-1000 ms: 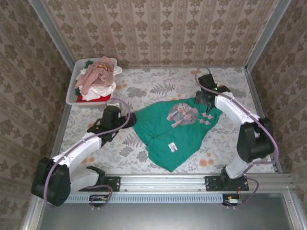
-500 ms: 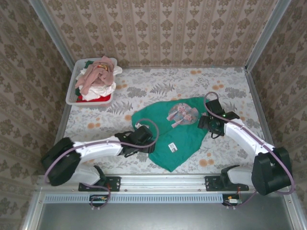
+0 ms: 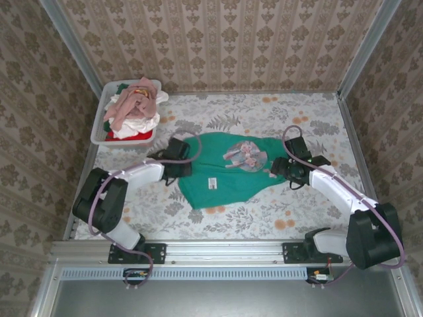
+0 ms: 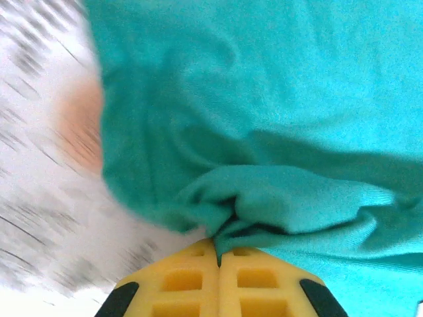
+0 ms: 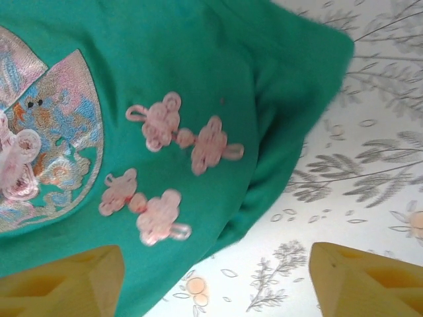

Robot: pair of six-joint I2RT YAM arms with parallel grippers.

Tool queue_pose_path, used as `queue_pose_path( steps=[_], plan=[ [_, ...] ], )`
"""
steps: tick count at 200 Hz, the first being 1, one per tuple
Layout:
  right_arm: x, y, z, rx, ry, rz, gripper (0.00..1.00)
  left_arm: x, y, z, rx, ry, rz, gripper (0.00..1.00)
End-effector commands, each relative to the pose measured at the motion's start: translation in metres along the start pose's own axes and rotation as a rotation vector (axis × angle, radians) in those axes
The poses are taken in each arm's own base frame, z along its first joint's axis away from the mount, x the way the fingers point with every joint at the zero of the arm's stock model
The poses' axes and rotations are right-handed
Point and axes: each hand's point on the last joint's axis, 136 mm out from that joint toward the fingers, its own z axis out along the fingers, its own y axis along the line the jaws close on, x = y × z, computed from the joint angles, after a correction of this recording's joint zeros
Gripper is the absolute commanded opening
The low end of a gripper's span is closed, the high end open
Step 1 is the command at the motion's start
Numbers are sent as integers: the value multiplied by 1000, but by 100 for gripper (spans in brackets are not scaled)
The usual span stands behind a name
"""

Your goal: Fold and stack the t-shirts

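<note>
Just right of the white tub (image 3: 97, 132), the teal-green t-shirt (image 3: 228, 175) lies on the surface (image 3: 310, 119), left tool (image 4: 218, 254) pinched shut on its tub-side edge, right tool (image 5: 215, 281) open astride the far edge: looks like a pull on the cloth, left grip must open next.

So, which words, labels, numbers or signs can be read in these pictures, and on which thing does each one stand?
None can be read.
The small white tag on the green t-shirt is too small to read.
The round chest print shows pictures, no legible letters.
</note>
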Motion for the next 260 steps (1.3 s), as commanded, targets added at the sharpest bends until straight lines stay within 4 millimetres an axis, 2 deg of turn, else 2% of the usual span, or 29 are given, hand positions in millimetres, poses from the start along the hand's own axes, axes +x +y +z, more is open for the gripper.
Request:
queue_pose_path(
  steps=[1, 9, 23, 38, 50, 61, 75, 88, 92, 110, 134, 146, 170, 178, 189, 206, 226, 260],
  plan=[
    [13, 26, 5, -102, 27, -25, 70, -41, 17, 0, 0, -36, 11, 2],
    [19, 31, 7, -104, 37, -40, 66, -50, 33, 5, -34, -27, -21, 18],
    [33, 40, 12, -110, 65, -77, 58, -56, 47, 13, -30, 5, -55, 23],
    [52, 46, 15, -95, 105, -116, 52, -57, 42, 4, 3, 7, -42, 30],
    [68, 50, 16, -84, 132, -152, 50, -54, 34, -12, 17, -30, -20, 43],
    [79, 51, 18, -60, 148, -179, 46, -46, 28, -30, 19, -51, -3, 56],
    [87, 51, 20, -28, 152, -223, 41, -30, 31, -51, -11, -71, 8, 78],
    [87, 54, 21, -22, 145, -247, 39, -13, 36, -65, -23, -91, -6, 85],
    [90, 52, 27, -1, 157, -256, 39, -7, 36, -67, -16, -93, -13, 87],
    [88, 54, 36, 36, 157, -299, 40, 20, 40, -64, 11, -77, -44, 91],
    [83, 48, 50, 138, 164, -334, 40, 46, 44, -46, 16, -3, -70, 90],
    [79, 47, 56, 171, 155, -342, 41, 49, 43, -37, 19, 12, -73, 90],
    [70, 53, 58, 200, 118, -349, 49, 51, 43, -19, 7, 57, -78, 86],
    [67, 49, 56, 236, 109, -350, 54, 53, 42, -15, 9, 76, -78, 81],
    [59, 49, 55, 259, 75, -349, 55, 54, 41, -9, 12, 90, -80, 72],
    [49, 51, 56, 284, 32, -343, 56, 55, 40, -3, 12, 101, -82, 52],
    [47, 58, 65, 278, 35, -354, 53, 50, 38, -4, 18, 93, -79, 35],
    [43, 72, 74, 232, 13, -351, 40, 34, 36, -12, 23, 61, -70, 19]
  ],
)
